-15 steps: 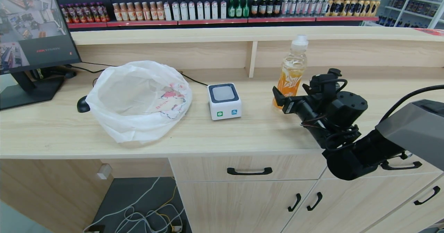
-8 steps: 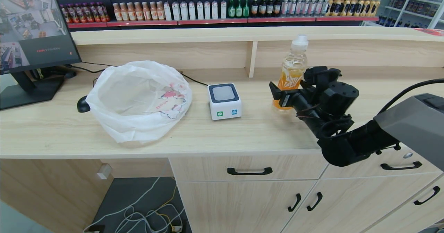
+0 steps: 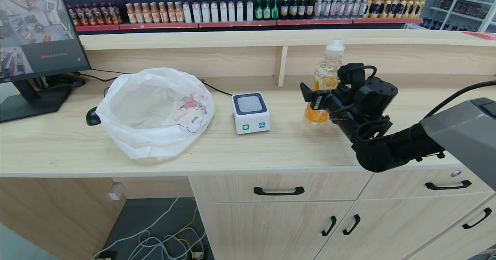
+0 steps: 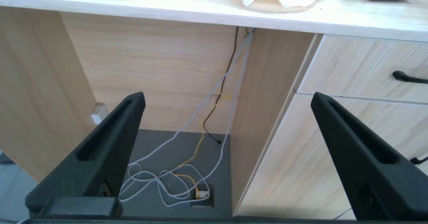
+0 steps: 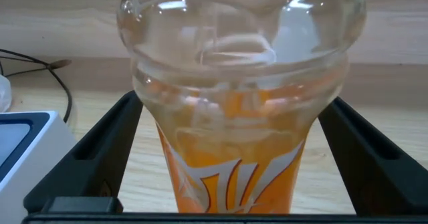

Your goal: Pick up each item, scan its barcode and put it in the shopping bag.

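Advancing over the last second, right gripper [image 3: 323, 95] is now straddling the orange drink bottle [image 3: 328, 64] near the desk's [image 3: 271, 151] back edge, fingers open, grasp pending.

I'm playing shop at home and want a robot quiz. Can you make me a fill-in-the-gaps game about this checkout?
1. The drink inside the bottle is coloured ____.
2. On the counter, the white scanner sits between the shopping bag and the ____.
3. The right gripper has its jaws ____, one on each side of the bottle.

Missing words: orange; bottle; open
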You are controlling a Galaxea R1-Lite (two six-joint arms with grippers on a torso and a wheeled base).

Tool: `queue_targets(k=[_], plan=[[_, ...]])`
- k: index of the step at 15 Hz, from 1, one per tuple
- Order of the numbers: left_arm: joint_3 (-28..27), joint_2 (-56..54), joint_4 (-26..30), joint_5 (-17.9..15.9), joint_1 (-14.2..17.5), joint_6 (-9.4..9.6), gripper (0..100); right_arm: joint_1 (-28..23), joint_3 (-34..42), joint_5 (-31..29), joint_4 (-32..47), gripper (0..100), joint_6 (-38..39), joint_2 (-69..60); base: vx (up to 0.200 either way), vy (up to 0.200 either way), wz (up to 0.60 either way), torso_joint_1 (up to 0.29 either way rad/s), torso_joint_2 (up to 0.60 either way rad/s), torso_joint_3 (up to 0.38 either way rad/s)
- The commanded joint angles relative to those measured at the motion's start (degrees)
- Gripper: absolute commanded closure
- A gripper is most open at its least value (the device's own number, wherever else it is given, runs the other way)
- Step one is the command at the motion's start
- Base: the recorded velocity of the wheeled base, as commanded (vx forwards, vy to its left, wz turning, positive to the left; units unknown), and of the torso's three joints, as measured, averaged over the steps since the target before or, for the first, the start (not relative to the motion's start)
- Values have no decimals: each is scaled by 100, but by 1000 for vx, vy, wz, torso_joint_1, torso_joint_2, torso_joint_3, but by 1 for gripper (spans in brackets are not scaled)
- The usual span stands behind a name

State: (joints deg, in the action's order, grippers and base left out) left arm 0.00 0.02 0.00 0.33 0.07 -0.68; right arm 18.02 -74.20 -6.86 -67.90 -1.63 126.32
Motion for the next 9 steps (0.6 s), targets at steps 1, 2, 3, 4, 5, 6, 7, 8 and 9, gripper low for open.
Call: queue_targets(k=[1,2,3,4,5,6,7,8,9], plan=[[0,-2,0,2,1,-2,0,0,-15,1,-4,0,-4,24,0,0,0,0,0,0],[0,-2,0,2,1,-2,0,0,-15,1,-4,0,-4,24,0,0,0,0,0,0],[0,-2,0,2,1,-2,0,0,-6,1,-4,0,-4,24,0,0,0,0,0,0],[0,-2,0,2,1,-2,0,0,-15,1,-4,0,-21,42,0,0,0,0,0,0],[0,-2,0,2,1,-2,0,9,-6,10,-4,100,-21,51,0,0,0,0,0,0],[0,-2,0,2,1,-2,0,9,11,10,5,100,-21,42,0,0,0,0,0,0],[0,-2,0,2,1,-2,0,9,-15,10,5,100,-21,42,0,0,0,0,0,0],[0,-2,0,2,1,-2,0,9,-6,10,-13,100,-4,51,0,0,0,0,0,0],[0,-2,0,2,1,-2,0,9,38,18,-48,100,-4,51,0,0,0,0,0,0]])
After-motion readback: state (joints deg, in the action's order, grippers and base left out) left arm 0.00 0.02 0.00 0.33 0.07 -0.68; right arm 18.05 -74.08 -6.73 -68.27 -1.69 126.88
